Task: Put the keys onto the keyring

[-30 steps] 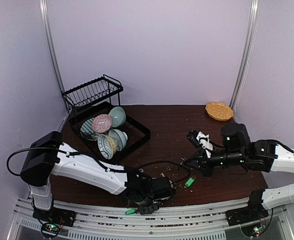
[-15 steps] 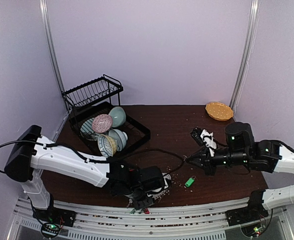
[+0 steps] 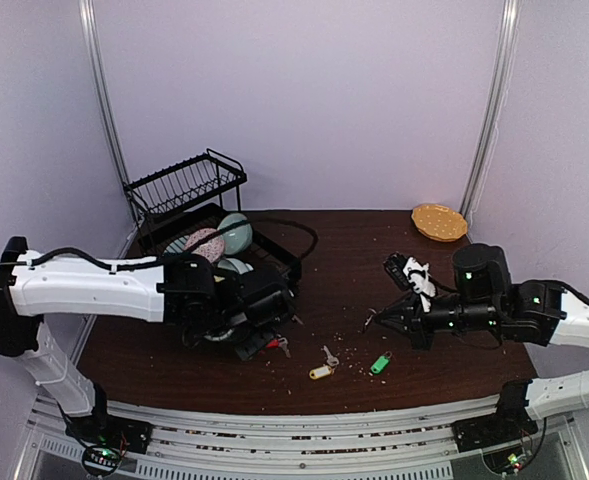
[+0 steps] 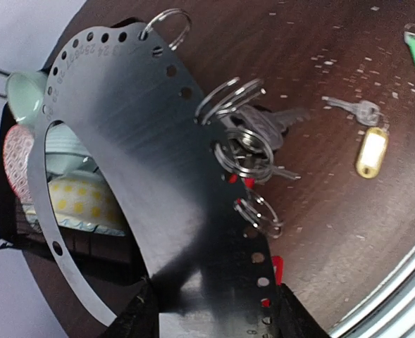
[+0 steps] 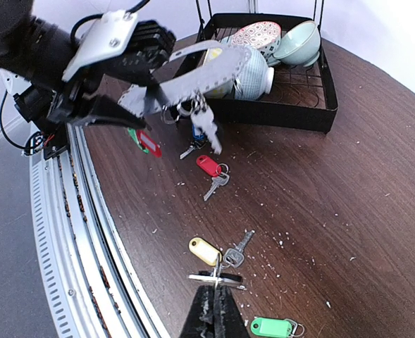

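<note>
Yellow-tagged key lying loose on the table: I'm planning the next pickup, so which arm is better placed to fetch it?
Probably right: the right gripper hangs close beside the yellow-tagged key, while the left gripper is occupied, holding the keyring near the dish rack.

Pale lilac walls (image 3: 304,100) enclose a dark brown wooden table (image 3: 344,250) on three sides, a silver upright (image 3: 491,110) in each back corner. Light is soft and even; a slotted metal rail (image 3: 374,432) lines the near edge.
</note>
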Available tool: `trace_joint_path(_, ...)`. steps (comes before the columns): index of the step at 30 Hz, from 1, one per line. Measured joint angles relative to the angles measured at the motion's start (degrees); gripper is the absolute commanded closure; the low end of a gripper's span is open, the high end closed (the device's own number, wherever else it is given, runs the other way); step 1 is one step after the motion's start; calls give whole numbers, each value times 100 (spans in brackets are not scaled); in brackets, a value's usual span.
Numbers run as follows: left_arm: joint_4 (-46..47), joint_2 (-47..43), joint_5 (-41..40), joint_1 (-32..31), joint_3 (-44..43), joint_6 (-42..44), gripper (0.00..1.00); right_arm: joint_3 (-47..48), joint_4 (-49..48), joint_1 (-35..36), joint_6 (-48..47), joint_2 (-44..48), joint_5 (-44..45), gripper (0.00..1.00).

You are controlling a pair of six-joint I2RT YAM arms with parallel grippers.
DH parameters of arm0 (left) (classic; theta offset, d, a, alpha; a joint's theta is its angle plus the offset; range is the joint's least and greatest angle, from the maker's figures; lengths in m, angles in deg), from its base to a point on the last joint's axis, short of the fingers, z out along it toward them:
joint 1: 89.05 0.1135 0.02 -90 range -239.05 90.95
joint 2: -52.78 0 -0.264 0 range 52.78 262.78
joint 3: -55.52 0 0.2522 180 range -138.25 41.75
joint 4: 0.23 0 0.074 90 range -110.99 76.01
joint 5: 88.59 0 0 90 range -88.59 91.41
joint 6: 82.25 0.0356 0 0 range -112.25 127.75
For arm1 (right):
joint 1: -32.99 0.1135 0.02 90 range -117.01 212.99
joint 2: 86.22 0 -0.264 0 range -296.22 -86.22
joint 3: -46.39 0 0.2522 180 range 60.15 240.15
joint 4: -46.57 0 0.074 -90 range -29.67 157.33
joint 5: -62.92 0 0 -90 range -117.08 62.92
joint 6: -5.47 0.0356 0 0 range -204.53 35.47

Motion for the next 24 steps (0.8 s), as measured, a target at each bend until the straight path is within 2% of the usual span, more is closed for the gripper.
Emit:
trace_joint_path(5, -402, -256, -223, 931, 232, -308, 75, 0, -11, 0, -4, -24, 0, 100)
trace_joint_path(10, -247, -444, -179, 1626, 813, -299, 76, 0, -13, -2, -15, -26, 0, 100)
trace_joint_path(16, 332, -280, 59, 1768, 986, -210, 76, 0, -13, -2, -17, -26, 0, 100)
trace_joint_path(24, 960, 63, 201, 1825, 988, -144, 63, 0, -13, -2, -17, -26, -2, 100)
